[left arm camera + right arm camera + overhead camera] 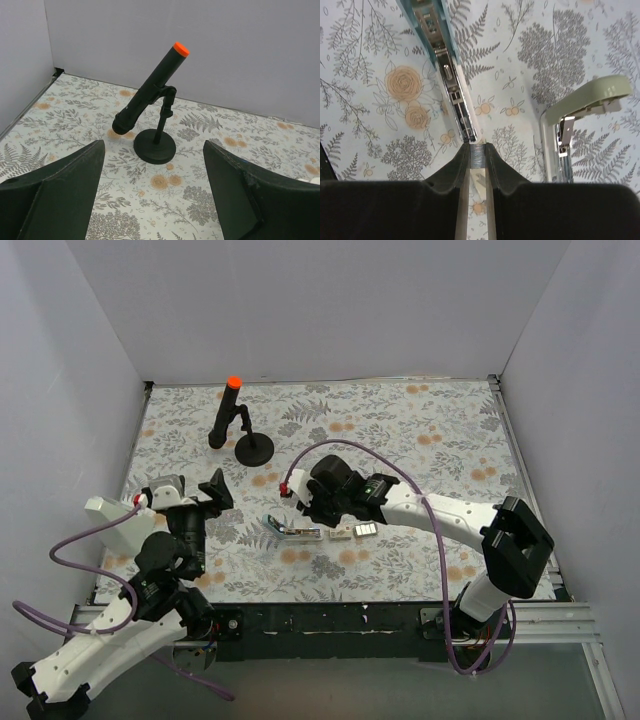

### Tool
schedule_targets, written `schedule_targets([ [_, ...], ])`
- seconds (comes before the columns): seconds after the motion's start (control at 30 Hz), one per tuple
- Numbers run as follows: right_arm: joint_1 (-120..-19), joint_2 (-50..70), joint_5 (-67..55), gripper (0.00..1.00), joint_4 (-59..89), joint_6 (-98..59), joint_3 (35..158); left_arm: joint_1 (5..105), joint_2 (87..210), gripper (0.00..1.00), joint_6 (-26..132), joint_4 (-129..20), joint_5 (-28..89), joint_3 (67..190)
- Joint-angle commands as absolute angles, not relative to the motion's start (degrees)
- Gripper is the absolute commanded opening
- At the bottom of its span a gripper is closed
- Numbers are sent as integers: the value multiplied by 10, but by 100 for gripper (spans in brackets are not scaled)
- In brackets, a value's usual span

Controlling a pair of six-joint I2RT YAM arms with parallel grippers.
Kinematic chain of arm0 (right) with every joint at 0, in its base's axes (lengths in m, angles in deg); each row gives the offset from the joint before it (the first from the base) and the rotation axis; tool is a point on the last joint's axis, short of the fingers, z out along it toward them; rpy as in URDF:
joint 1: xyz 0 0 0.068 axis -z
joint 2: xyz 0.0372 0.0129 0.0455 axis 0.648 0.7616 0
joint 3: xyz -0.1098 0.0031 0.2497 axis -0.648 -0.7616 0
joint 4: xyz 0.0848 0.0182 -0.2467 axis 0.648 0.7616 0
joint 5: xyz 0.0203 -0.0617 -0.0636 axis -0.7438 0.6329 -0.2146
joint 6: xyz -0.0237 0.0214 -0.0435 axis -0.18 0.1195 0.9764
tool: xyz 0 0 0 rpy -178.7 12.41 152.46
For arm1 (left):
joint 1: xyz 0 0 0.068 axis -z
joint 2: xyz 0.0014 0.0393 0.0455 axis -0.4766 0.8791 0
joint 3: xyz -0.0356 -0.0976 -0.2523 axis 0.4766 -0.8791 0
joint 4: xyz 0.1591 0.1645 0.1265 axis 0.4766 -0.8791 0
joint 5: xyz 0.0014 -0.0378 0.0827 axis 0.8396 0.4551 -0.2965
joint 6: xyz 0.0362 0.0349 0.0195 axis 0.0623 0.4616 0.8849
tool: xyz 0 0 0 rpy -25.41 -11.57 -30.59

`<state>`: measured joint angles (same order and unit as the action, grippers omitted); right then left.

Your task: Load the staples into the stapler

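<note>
Staples (476, 156) are pinched between the tips of the right claw (476, 150). The jaws are nearly together, clamped on the strip's flat sides, and its long axis points straight out ahead of the fingers.

Alignment is what matters here. The strip's front end sits right at the near end of a metal rail (451, 95), touching it or almost. That rail runs directly away from the claw to a light blue bar (420, 20). The strip and the rail share one line.

The stapler (585, 95), the olive-green one, is not on that line. It sits just beside the fingers on the right of the wrist view, with its arm lifted and silver metal showing underneath. Its lower end is hidden behind the finger, so I can't tell how its channel is oriented.

My read: you're lined up on the blue bar's rail. To load the green one you'd have to shift sideways and re-aim.

The left claw (154, 150) is wide open and holds nothing. It faces the black stand (155, 145), well apart from the stapler, so the right arm is the nearer one.
</note>
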<state>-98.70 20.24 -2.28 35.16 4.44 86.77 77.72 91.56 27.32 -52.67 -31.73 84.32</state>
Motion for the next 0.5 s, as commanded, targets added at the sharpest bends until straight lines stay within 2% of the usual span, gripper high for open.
schedule_targets([
  [0.0,-976,200,-88,8,259,86,872,767,930,80,261,-536,-295,847],
  [0.27,-975,214,-135,8,185,100,845,739,944,83,236,-548,-259,857],
  [0.47,-968,225,-151,8,146,106,820,718,951,93,230,-548,-245,854],
])
